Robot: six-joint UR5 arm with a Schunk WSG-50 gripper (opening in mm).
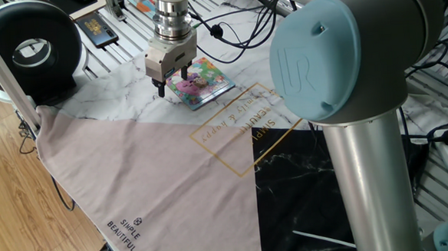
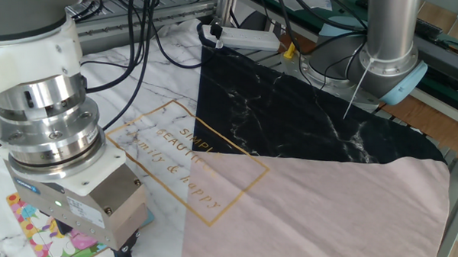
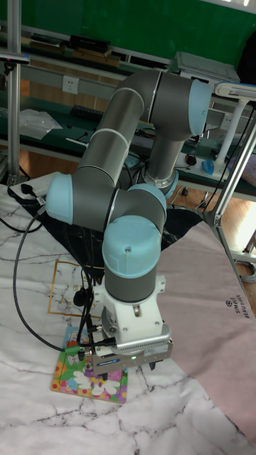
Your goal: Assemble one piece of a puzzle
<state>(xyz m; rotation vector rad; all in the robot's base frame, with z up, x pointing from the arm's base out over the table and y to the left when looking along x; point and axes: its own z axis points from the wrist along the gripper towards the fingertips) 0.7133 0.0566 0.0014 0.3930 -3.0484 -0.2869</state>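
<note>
The puzzle (image 1: 203,83) is a small square board with a pink, yellow and green cartoon picture, lying flat on the marble-print cloth. My gripper (image 1: 172,80) hangs just over its near-left edge, fingers pointing down and spread apart with nothing visible between them. The other fixed view shows the gripper (image 2: 119,253) body covering most of the puzzle (image 2: 36,236). Seen from the tall view, the gripper (image 3: 125,365) stands over the right side of the puzzle (image 3: 75,375). The piece cannot be made out as a separate thing; it is hidden or lost in the picture.
A black round device (image 1: 32,47) and a small dark board (image 1: 96,28) lie at the back left. Cables (image 1: 227,29) trail behind the puzzle. A pink cloth (image 1: 150,183) and a black marble cloth (image 2: 289,111) cover the table. The arm's base (image 2: 391,62) stands at the right.
</note>
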